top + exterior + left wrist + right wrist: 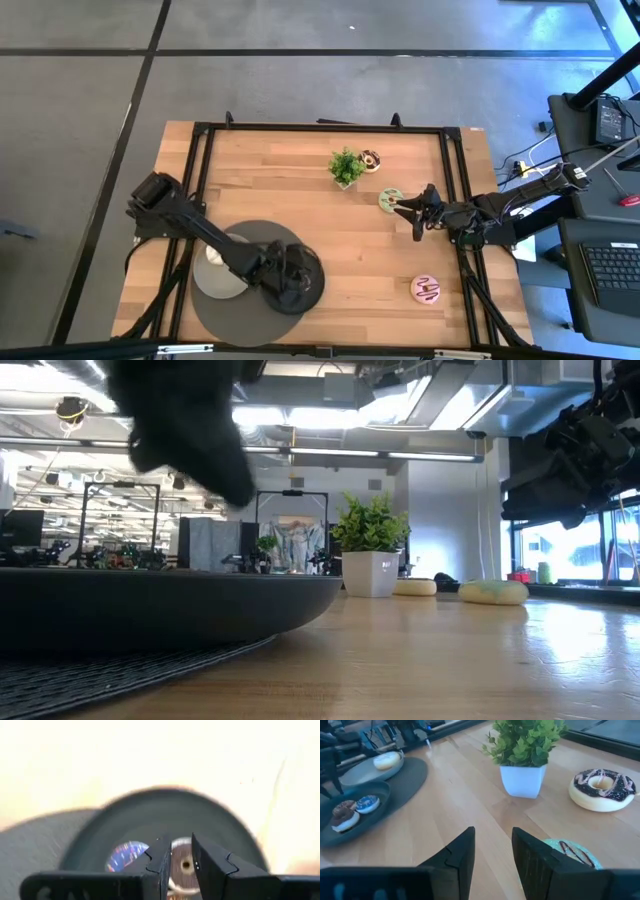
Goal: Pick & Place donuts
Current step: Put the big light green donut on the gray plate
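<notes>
My left gripper (182, 864) hovers over a dark round plate (220, 827) near the table's front, fingers narrowly apart and empty. On that plate lie a tiny blue-purple donut (125, 857) and two tiny brown ones (342, 816). A cream donut (386, 760) rests on the light grey plate (222, 280). My right gripper (492, 845) waits open at the table's right side, beside the green donut (575, 852) without touching it. A chocolate donut (601, 787) lies by the potted plant (524, 750). The pink striped donut (427, 290) sits near the front right.
Both plates stand on a large dark round mat (215, 320) at the front left. A black metal frame (320, 127) runs along the table's edges. Bare wood (350, 250) lies between the plates and the right-hand donuts.
</notes>
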`<move>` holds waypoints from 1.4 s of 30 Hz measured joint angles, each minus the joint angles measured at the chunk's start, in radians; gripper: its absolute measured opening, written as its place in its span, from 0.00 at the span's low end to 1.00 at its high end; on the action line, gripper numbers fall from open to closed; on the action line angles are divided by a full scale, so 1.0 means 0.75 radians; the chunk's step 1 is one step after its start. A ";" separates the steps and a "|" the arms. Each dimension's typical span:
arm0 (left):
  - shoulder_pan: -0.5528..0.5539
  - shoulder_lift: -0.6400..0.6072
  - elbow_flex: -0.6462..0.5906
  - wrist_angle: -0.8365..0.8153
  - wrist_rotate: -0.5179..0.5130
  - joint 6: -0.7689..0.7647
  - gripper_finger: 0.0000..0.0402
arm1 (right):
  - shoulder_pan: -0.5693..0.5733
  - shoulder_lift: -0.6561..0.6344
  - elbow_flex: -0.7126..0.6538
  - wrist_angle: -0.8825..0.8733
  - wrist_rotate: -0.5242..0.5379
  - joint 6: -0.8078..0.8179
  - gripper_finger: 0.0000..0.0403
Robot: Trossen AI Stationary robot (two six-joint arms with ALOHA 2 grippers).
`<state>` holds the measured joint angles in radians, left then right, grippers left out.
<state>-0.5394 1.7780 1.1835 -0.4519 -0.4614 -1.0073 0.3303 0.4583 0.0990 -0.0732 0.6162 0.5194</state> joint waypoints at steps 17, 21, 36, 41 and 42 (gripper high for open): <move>0.276 -0.223 0.001 0.221 0.040 0.399 0.19 | -0.100 0.313 0.580 -0.734 -0.094 0.068 0.33; 0.317 -0.223 0.001 0.228 0.052 0.446 0.26 | -0.204 0.423 0.681 -0.877 -0.121 0.318 0.33; 0.354 -0.222 0.001 0.319 -0.164 0.498 0.58 | -0.301 0.610 0.692 -1.001 -0.671 0.375 0.33; 0.363 -0.222 0.001 0.330 -0.196 0.507 0.58 | -0.380 0.704 0.692 -0.996 -0.531 0.458 0.33; 0.365 -0.222 0.001 0.330 -0.194 0.493 0.57 | -0.405 0.730 0.692 -0.997 -0.518 0.458 0.33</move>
<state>-0.2656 1.6115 1.1839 -0.2047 -0.6066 -0.6378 0.0267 1.0062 0.6178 -0.8206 0.2275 0.8632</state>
